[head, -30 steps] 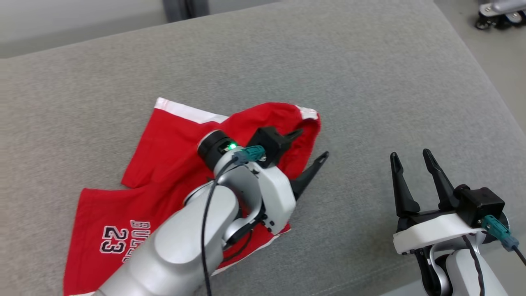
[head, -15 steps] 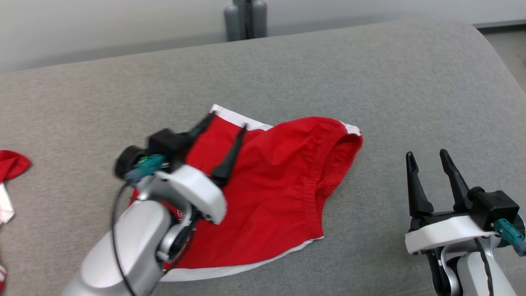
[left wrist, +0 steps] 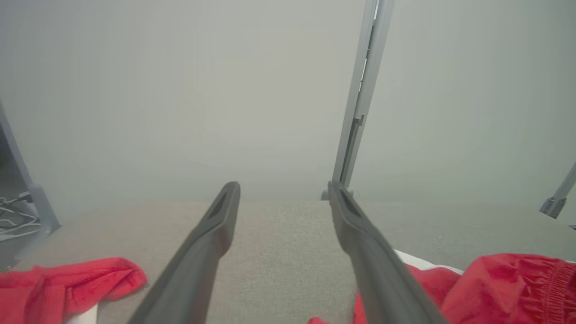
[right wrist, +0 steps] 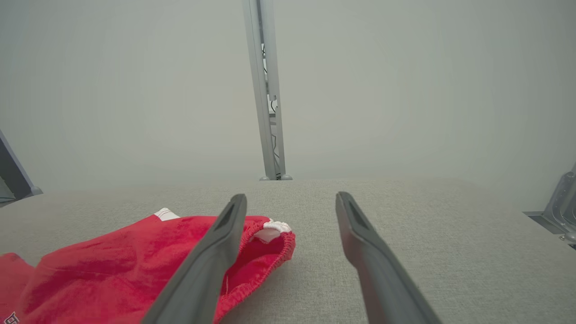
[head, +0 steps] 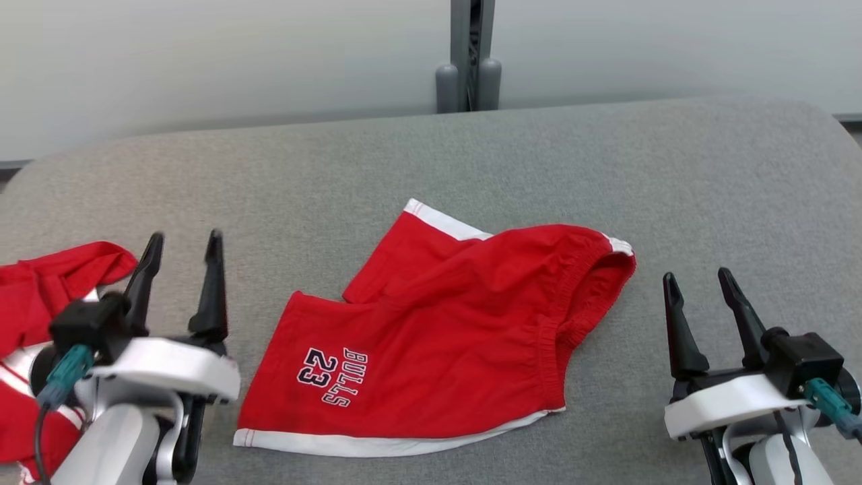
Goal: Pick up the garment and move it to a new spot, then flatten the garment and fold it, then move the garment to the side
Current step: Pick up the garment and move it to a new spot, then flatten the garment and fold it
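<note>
Head view, looking down on a wide gray cushion point(head: 606, 168): a pair of red shorts point(head: 431, 330) with white trim and the print "BULLS 23" lies near the middle, between my two claws and touching neither. My left claw point(head: 186, 236) sits at the lower left and my right claw point(head: 695, 274) at the lower right. Both have their fingers spread apart and hold nothing. The shorts are not flat. The far leg angles away and is partly covered by the near one, and the elastic waistband point(head: 572, 296) is bunched and gapes toward the right claw. The white hem point(head: 377, 444) of the near leg runs along the edge closest to me. A second red cloth point(head: 40, 289) lies crumpled at the far left, just behind the left claw. I judge that the job in hand is to take hold of the shorts so they can be moved and spread out. To do it well, I would bring the right claw in low to the near end of the waistband and pinch both layers there. The left claw would take the hem corner nearest it, and I would then draw the two apart evenly. The fabric looks thin and the cushion soft, so the fingers must press down a little to catch it. The left claw must also stay clear of the second cloth.
</note>
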You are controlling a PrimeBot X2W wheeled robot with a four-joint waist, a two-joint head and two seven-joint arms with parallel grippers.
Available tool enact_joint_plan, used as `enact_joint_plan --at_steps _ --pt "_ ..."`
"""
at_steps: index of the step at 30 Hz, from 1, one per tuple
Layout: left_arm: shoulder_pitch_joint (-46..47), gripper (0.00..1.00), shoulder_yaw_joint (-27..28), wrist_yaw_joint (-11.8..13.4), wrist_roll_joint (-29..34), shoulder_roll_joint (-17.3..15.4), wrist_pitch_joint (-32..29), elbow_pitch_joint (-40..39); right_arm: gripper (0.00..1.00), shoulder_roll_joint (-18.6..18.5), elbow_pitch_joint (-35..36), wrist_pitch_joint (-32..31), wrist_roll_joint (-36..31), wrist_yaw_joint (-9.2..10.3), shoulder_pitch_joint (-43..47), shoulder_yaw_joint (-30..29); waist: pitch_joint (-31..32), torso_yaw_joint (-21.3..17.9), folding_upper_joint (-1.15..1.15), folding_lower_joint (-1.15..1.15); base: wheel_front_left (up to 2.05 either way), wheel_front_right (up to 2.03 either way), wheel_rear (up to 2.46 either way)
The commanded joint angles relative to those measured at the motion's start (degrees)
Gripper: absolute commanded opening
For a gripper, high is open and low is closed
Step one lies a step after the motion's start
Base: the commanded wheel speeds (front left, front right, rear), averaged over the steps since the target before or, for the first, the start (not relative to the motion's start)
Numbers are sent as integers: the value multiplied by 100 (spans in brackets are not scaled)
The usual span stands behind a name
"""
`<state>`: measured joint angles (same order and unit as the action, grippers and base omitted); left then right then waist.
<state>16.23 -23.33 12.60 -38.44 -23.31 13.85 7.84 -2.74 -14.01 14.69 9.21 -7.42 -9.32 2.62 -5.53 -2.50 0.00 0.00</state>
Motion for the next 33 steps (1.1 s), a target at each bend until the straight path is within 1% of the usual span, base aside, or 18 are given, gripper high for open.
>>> enact_joint_plan --at_steps 1,4,8,14,24,33 --pt "-180 100 80 64 -2 -40 47 -43 100 -36 8 -1 -24 -13 97 -6 112 84 0 0 0 0 0" --pt "-535 100 240 159 17 -54 96 -84 100 -35 40 -45 -14 -13 201 14 224 132 0 0 0 0 0" --pt "-965 100 413 172 22 -23 131 -153 100 -36 68 -44 -14 -12 396 49 393 154 0 0 0 0 0" --pt "-1558 100 596 46 253 51 139 -312 100 -33 175 -113 66 -13 779 10 614 200 0 0 0 0 0" --pt "-1835 100 794 -77 580 170 141 -446 100 -33 441 -207 104 -13 1085 -108 710 232 0 0 0 0 0" --pt "-1753 100 833 -136 676 289 142 -378 100 -33 590 -297 127 -13 1161 -104 684 239 0 0 0 0 0"
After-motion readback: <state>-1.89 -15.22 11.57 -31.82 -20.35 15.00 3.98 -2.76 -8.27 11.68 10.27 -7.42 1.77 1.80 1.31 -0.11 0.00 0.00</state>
